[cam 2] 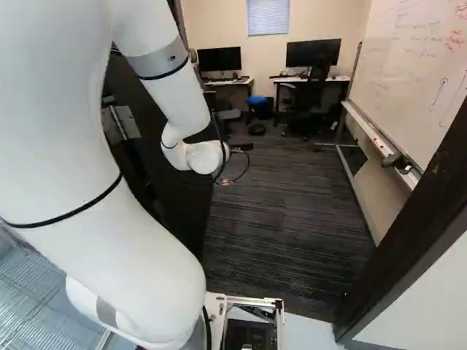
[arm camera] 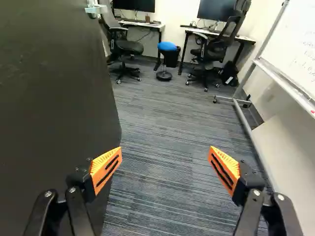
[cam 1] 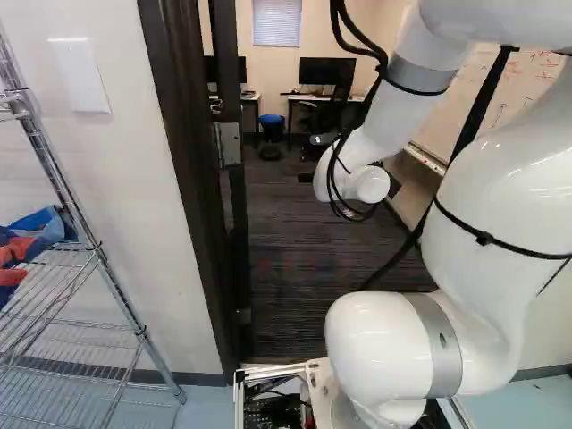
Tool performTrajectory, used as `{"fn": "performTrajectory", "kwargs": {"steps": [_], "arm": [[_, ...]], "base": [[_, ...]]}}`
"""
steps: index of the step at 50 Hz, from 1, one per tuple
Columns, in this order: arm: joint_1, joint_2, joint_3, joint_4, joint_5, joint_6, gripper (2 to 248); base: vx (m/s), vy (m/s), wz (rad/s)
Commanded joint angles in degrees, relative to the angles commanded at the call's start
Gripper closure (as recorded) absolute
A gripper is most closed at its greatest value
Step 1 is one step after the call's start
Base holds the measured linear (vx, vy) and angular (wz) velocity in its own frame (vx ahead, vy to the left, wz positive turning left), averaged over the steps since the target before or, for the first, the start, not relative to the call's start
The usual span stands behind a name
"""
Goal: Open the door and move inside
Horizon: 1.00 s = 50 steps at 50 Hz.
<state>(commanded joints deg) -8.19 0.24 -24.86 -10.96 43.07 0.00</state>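
Observation:
The gripper [cam 2: 226, 181] is small and partly hidden past the white wrist in the right base view. In the wrist view the gripper [arm camera: 165, 169] has its orange pads wide apart, with only carpet visible between them. The dark door [arm camera: 49, 98] stands swung inward, its face beside and partly behind one finger; whether they touch I cannot tell. Its metal handle [arm camera: 96, 9] is farther ahead, near the door's far edge. The left base view shows the door [cam 1: 239, 197] nearly edge-on, with a hinge [cam 1: 228, 143] by the frame. Carpet [cam 2: 292, 211] lies beyond the doorway.
The dark door frame [cam 1: 183, 170] rises at the left, another post [cam 2: 408, 240] at the right. A wire shelf [cam 1: 116, 277] stands outside, left of the doorway. Inside are a whiteboard [arm camera: 295, 54] along the right wall, desks, office chairs [arm camera: 209, 54] and a blue-topped stool [arm camera: 166, 46].

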Motion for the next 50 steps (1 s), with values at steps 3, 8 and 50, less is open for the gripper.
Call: {"fn": "performTrajectory", "kwargs": {"steps": [3, 8, 50], "arm": [[0.26, 0.5, 0.64, 0.35, 0.22, 0.0, 3], [0.75, 1.45, 1.82, 1.01, 0.64, 0.0, 3], [6.26, 12.05, 15.19, 8.38, 5.3, 0.0, 3]], "base": [[0.0, 0.0, 0.0], [0.0, 0.0, 0.0], [0.0, 0.0, 0.0]]}}
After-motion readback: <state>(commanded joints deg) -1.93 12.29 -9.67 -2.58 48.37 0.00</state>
